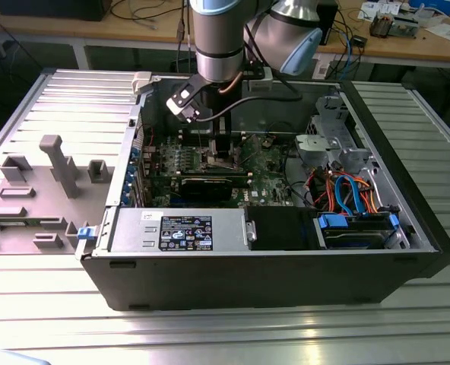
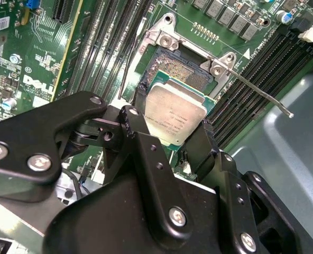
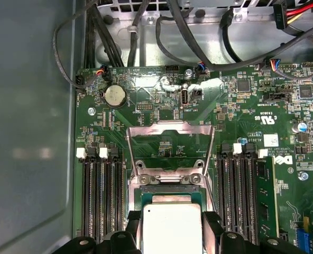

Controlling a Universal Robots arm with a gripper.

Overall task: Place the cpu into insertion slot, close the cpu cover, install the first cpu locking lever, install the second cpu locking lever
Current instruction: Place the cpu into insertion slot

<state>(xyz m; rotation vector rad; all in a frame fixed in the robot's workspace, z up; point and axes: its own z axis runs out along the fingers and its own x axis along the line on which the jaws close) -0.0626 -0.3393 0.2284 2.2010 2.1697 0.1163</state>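
Observation:
My gripper (image 2: 172, 127) is shut on the cpu (image 2: 176, 112), a flat square chip with a dull silver top, its black fingers (image 2: 137, 119) pressing on two opposite edges. The chip hangs just over the insertion slot (image 2: 176, 70), whose shiny pin field is partly uncovered beyond the chip. In the first wrist view the cpu (image 3: 171, 230) sits between the fingertips of the gripper (image 3: 171, 235), and the cpu cover (image 3: 169, 126) stands flipped open behind the socket. A thin locking lever (image 2: 262, 95) sticks out free beside the socket. In the exterior view the gripper (image 1: 223, 150) is low inside the computer case.
Long black memory slots (image 3: 101, 196) flank the socket on both sides. A long black card (image 1: 210, 185) lies across the board. Cables (image 1: 347, 190) and a drive cage (image 1: 339, 129) fill the case's right side in the exterior view. A grey fixture plate (image 1: 50, 167) lies outside on the left.

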